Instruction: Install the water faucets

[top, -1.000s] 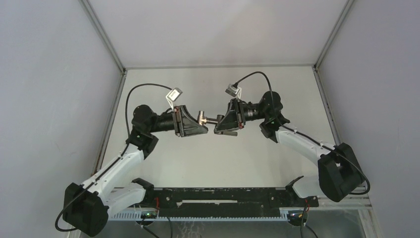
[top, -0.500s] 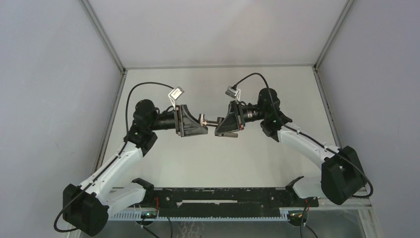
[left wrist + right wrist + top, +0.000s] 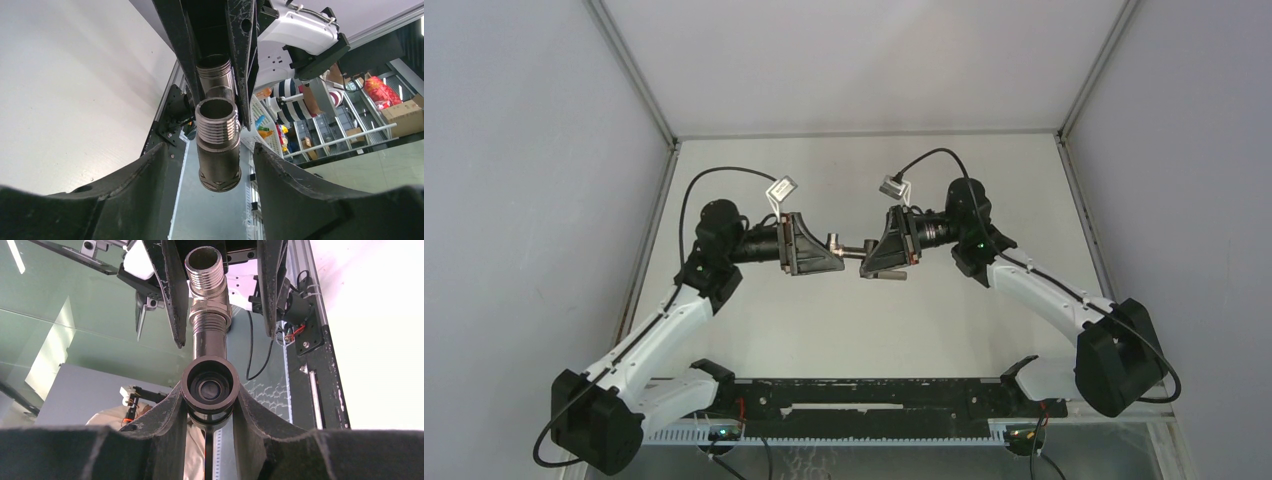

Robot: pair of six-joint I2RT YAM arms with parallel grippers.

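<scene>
At the top view's centre we judge the joining under way: our right gripper clenches the dark tap piece, our left gripper stands released around the silvery fitting, so next we close squarely and twist.

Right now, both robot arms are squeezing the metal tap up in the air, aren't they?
Not both. Only the right fingers squeeze the tap piece. The left wrist view shows the left fingers open, with gaps on either side of the silvery fitting. It is up in the air.
</scene>
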